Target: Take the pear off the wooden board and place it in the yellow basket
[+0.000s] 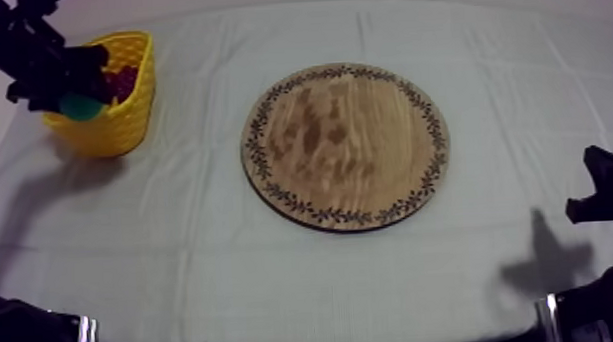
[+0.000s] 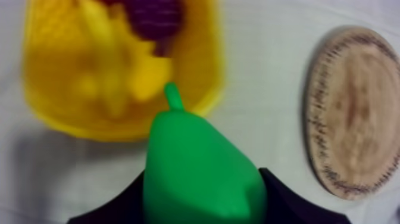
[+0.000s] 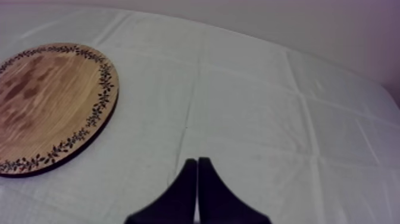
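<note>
Top camera looks down on my whole table (image 1: 326,277). Left wrist hangs close above the yellow basket (image 2: 59,116), right wrist low. All see the wooden board (image 1: 345,146).

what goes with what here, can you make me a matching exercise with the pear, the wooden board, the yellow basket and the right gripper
Things:
1. pear
2. wooden board
3. yellow basket
4. right gripper

Places or states:
a. fingers together, shut on nothing
b. stands at the table's left side
c. held in the left gripper, over the basket's rim
d. lies flat at mid-table

Pairs: 1-c, 2-d, 3-b, 4-a
</note>
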### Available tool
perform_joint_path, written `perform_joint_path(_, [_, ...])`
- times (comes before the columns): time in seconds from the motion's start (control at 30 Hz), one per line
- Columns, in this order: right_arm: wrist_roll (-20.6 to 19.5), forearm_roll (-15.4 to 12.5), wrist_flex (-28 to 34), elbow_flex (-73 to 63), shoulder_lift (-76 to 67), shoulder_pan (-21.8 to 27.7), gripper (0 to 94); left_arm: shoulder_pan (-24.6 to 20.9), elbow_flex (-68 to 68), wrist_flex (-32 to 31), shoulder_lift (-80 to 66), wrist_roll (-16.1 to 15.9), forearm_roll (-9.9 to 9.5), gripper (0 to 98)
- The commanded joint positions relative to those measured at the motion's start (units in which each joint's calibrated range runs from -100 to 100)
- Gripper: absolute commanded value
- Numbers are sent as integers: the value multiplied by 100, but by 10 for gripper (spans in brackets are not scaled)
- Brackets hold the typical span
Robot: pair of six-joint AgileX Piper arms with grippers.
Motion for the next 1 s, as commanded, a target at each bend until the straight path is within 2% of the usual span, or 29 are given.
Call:
perform_joint_path(0.0, [0, -3, 2, 0, 4, -1, 3, -495, -438, 48, 345, -109, -21, 368])
perform_joint_path(0.23, [-2, -3, 2, 0, 4, -4, 3, -576, -1617, 5, 1361, -123, -94, 368])
perform_joint_path(0.4, [-1, -3, 2, 0, 4, 1, 3, -544, -2242, -195, 2059, -81, -66, 383])
perform_joint_path(0.63, [1, -3, 2, 0, 4, 3, 3, -605, -2487, -413, 2903, -121, 53, 394])
perform_joint_path(0.97, [0, -3, 2, 0, 1, 3, 3, -614, -2632, -589, 3435, -128, 68, 404])
